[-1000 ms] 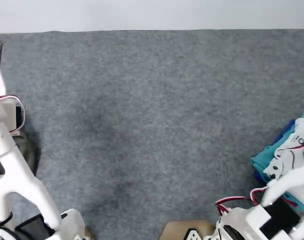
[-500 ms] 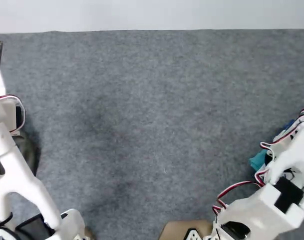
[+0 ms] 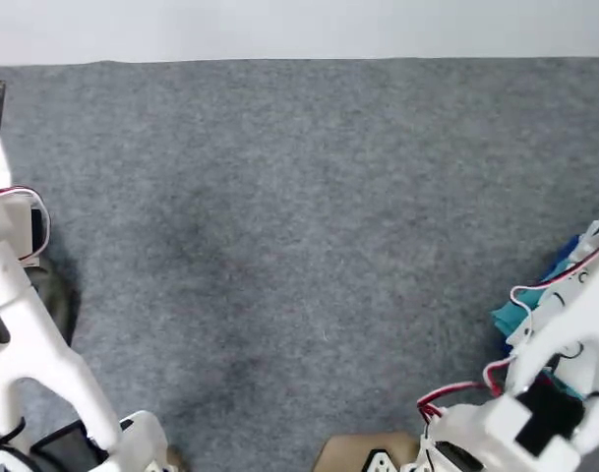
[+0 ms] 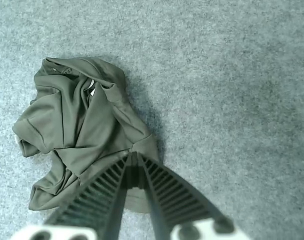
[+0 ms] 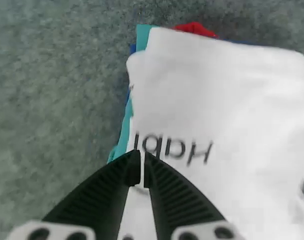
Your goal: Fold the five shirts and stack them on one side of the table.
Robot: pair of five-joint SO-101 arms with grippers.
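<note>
The left gripper (image 4: 134,159) has its two ribbed black jaws drawn together, the tips nearly meeting. They sit directly above the near edge of a crumpled olive shirt (image 4: 82,120), which lies unfolded in a loose heap on the grey felt table (image 3: 299,197); whether the tips touch the cloth cannot be told. Seen from above, that shirt shows as a dark patch at about 8 o'clock on the table, tucked against the white left arm (image 3: 29,344).

The right gripper (image 5: 141,156) also has its jaws together. The tips are over a folded white shirt (image 5: 221,95) with dark lettering, which lies on top of a stack. Beneath it, the edges of a teal shirt (image 5: 123,137), a blue shirt (image 5: 133,48) and a red shirt (image 5: 194,27) peek out. From above, the stack sits at about 4 o'clock, at the table's edge, mostly covered by the white right arm (image 3: 535,413).
</note>
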